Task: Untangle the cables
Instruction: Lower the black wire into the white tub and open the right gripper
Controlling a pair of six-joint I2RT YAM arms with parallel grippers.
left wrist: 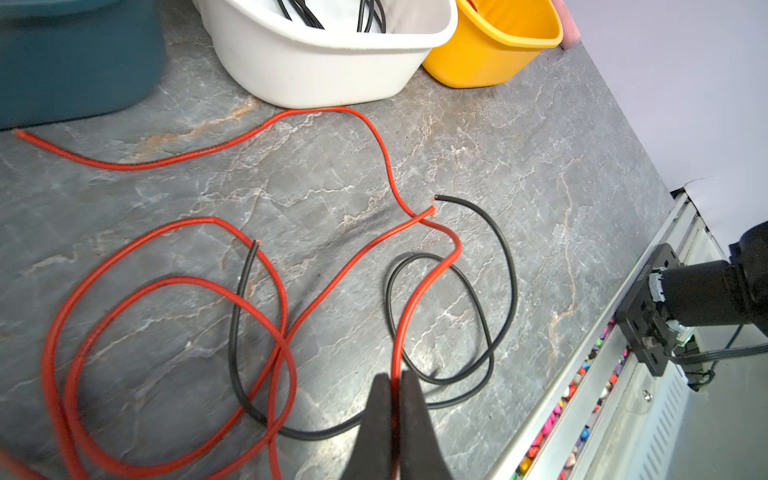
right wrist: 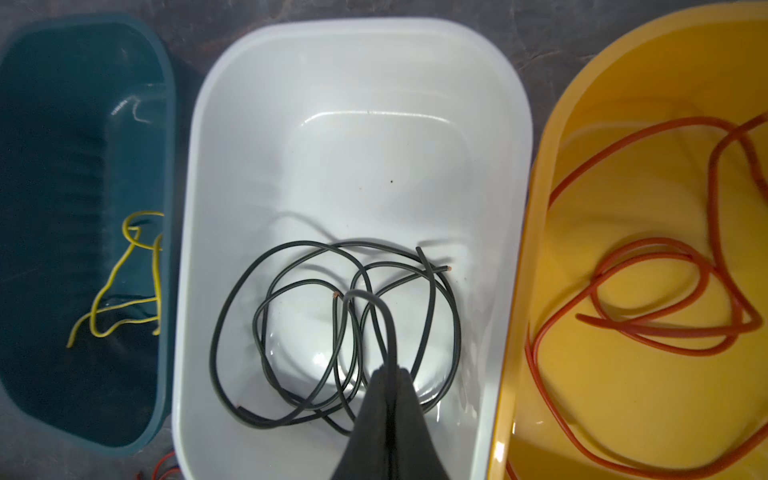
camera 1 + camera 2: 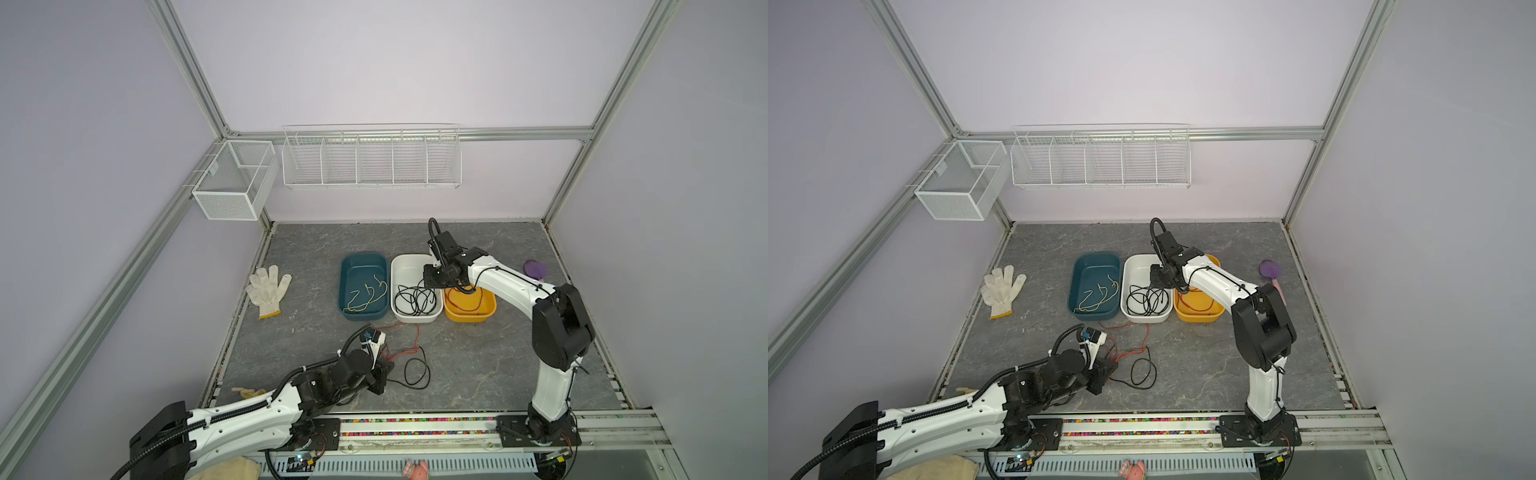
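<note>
Left fingers (image 1: 374,419) pressed together on a red cable (image 1: 401,316), low over the desk (image 3: 478,365) near its front edge. From the pinch the cable runs out across a black cable (image 1: 514,291) looped on the slab. More red loops (image 1: 187,279) lie alongside, overlapping the black one.

Right fingers (image 2: 374,415) closed on one black strand (image 2: 384,316), above the white tub (image 2: 195,208). The strand rises from a coil of black cables (image 2: 299,243) on the tub floor. Yellow tub (image 2: 540,208) just beside it, red cables (image 2: 648,241) inside. Teal tub (image 2: 166,124) on the other side, short yellow cables (image 2: 156,274) inside.

Three tubs in a row, mid-desk. Desk surface grey, stone-veined. White work glove (image 3: 268,289) lies flat left of the tubs. Purple item (image 3: 535,268) to the right, kind unclear. Front edge: metal rail (image 3: 602,428) with strips of coloured beads. Walls pale lilac, aluminium frame posts at the corners. Long wire rack (image 3: 370,160) on the back rail, mesh basket (image 3: 232,178) on the left rail.
</note>
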